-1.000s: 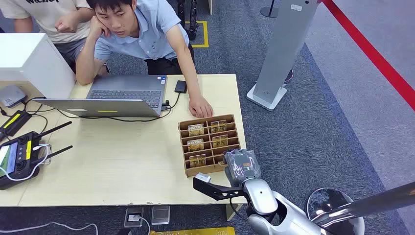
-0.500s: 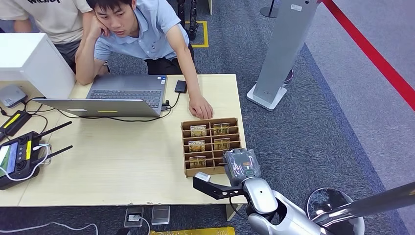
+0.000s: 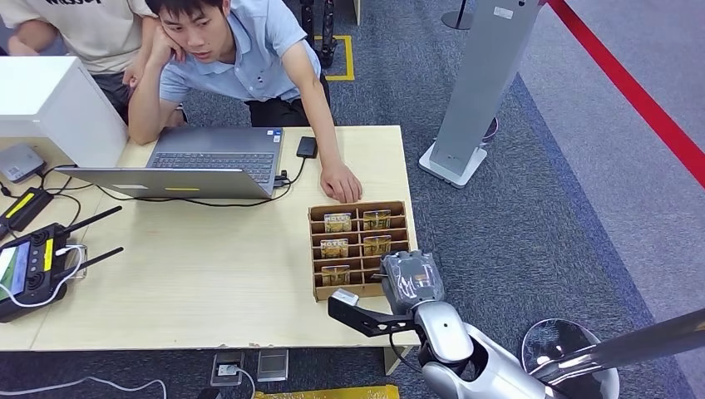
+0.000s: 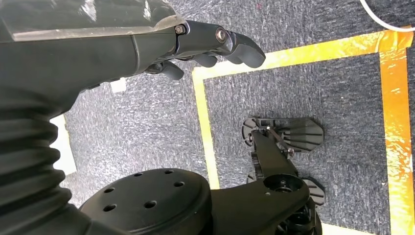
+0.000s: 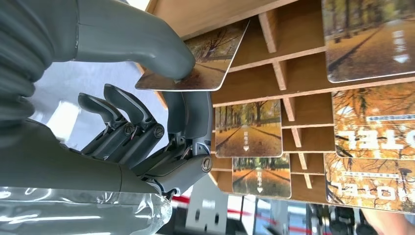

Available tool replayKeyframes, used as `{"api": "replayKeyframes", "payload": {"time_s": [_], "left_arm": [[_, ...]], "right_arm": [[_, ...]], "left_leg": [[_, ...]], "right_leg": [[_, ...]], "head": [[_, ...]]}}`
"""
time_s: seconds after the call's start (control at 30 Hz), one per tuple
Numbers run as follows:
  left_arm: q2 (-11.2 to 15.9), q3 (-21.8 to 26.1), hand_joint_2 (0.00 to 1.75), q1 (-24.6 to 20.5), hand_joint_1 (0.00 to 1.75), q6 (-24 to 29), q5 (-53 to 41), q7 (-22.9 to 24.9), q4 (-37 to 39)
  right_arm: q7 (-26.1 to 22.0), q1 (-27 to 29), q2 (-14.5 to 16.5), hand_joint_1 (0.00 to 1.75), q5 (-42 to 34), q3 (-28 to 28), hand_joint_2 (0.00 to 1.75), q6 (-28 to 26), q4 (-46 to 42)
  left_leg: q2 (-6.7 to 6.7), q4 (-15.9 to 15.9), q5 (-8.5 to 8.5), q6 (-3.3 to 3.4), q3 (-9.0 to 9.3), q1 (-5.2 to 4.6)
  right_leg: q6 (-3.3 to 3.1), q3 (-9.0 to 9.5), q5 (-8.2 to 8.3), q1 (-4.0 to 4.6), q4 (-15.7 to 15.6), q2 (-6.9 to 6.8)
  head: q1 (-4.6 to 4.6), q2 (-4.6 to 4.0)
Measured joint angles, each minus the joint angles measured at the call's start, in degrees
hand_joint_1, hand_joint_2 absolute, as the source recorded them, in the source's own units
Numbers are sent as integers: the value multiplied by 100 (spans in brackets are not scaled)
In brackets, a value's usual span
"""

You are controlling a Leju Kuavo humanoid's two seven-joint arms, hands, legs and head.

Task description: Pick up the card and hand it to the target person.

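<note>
A wooden card box (image 3: pixel 356 204) with several compartments sits at the table's near right corner, with autumn-picture cards (image 3: pixel 337 223) in it. My right hand (image 3: pixel 411 281) is at the box's near right compartment. In the right wrist view its thumb (image 5: pixel 147 44) presses on one card (image 5: pixel 205 63), with fingers (image 5: pixel 188 115) under it; the card is tilted at the box's edge. A person in a blue shirt (image 3: pixel 241 50) leans on the far side, one hand (image 3: pixel 341 181) resting just beyond the box. My left hand (image 4: pixel 205 46) hangs over the carpet and holds nothing.
An open laptop (image 3: pixel 199 162) and a small black device (image 3: pixel 307 147) lie on the far part of the table (image 3: pixel 208 274). A remote controller (image 3: pixel 33 266) with cables sits at the left edge. A grey stand (image 3: pixel 478 91) rises to the right of the table. A second person (image 3: pixel 83 25) sits at the back left.
The card box has turned slightly and now sits straighter on the table. My right hand has stayed at its near right compartment. The person at the back left moved an arm.
</note>
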Motion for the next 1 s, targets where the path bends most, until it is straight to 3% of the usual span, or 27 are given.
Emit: {"api": "replayKeyframes", "payload": {"time_s": [0.23, 0.5, 0.8, 1.0], "left_arm": [[27, 1, 175, 55, 0, 0, 80, 0, 1], [36, 10, 175, 79, 0, 33, 172, -4, 1], [26, 11, 175, 71, 0, 38, 143, -45, -1], [-15, 7, 175, 29, 0, -20, 45, -71, -1]], "right_arm": [[227, -368, -255, 175, -1881, -262, 175, 969, -823], [-36, -848, -443, 175, -2462, -484, 175, 721, -1911], [-1078, -1023, -271, 175, -2061, -392, 175, -334, -2107], [-2172, -972, -30, 175, -1048, -264, 175, -1716, -1734]], "left_leg": [[1, 0, 1, 0, 2, 0], [1, 0, 1, 0, 2, 0], [0, 0, 1, 0, -1, 0], [0, 0, 1, 0, -1, 0]], "right_leg": [[0, 0, 1, 0, 0, 1], [0, 0, 1, 0, 0, 1], [0, 1, 1, 0, 1, 0], [0, 1, 1, 0, 1, 0]], "head": [[6, 0], [-1, 0], [5, 0], [3, 0]]}}
